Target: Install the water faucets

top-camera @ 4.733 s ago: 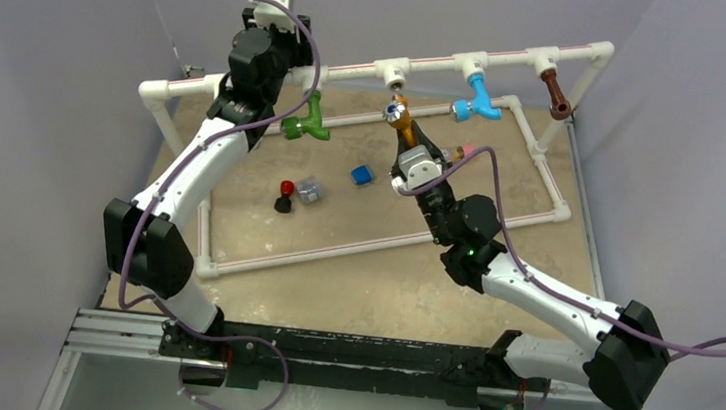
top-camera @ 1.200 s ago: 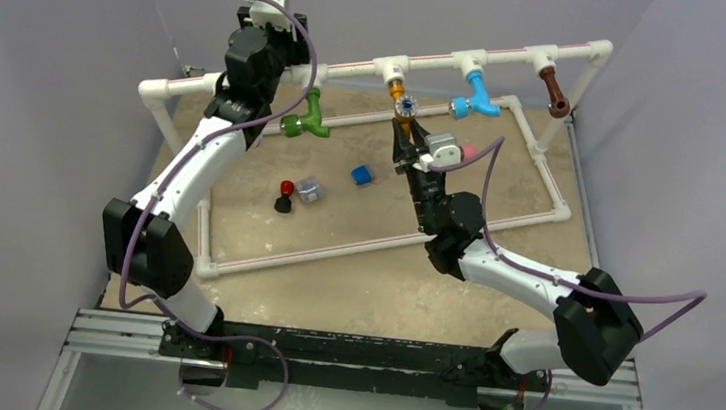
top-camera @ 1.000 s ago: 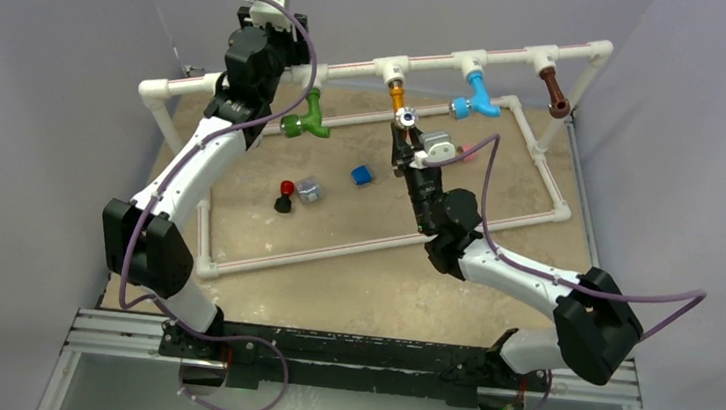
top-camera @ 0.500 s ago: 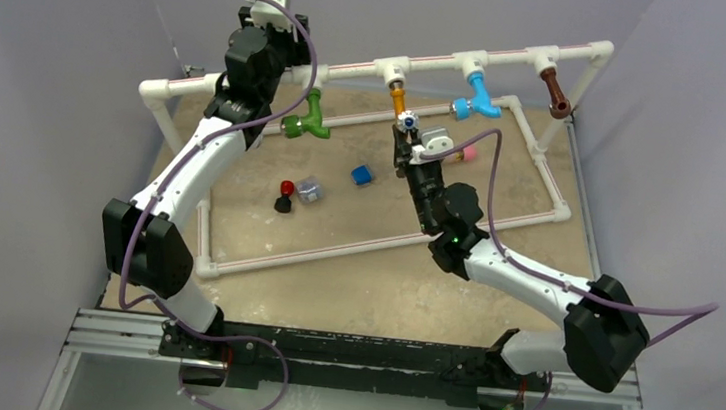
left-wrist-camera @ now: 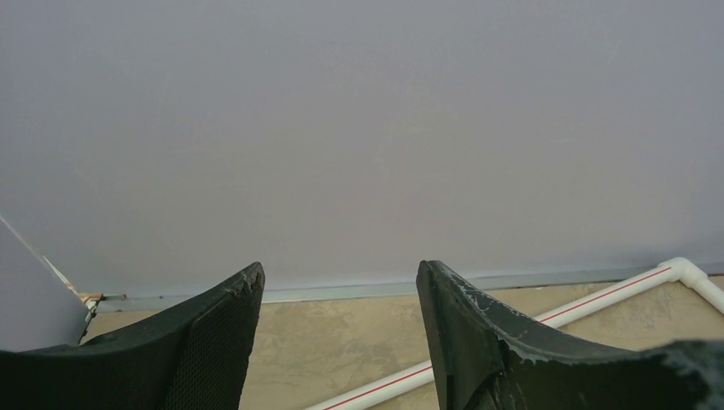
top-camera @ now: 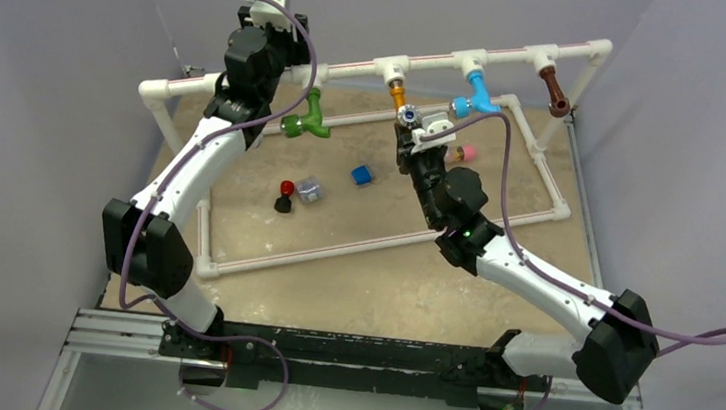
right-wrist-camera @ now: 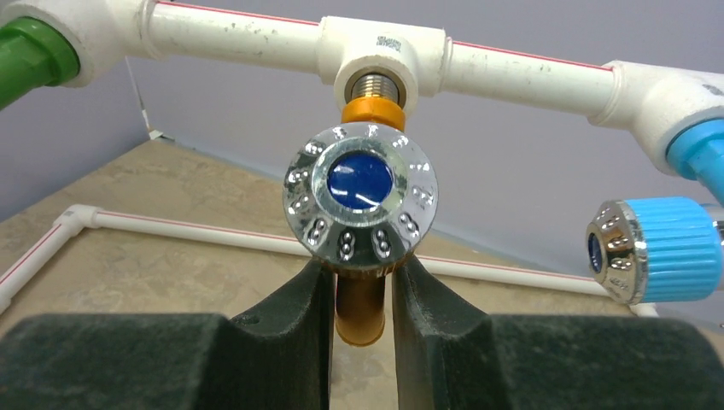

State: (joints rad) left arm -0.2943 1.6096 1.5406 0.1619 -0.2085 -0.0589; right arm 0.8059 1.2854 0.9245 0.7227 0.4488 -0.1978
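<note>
— What colours are the taps on the far rail?
— From the left: a green faucet, then an orange faucet with a shiny dimpled chrome knob, deep blue in its middle. Right of that a light blue faucet, and a brown faucet at the far right.
— And the pipes?
— White pipes with a thin red stripe. The table is mottled tan, with a blue cube on it.
</note>
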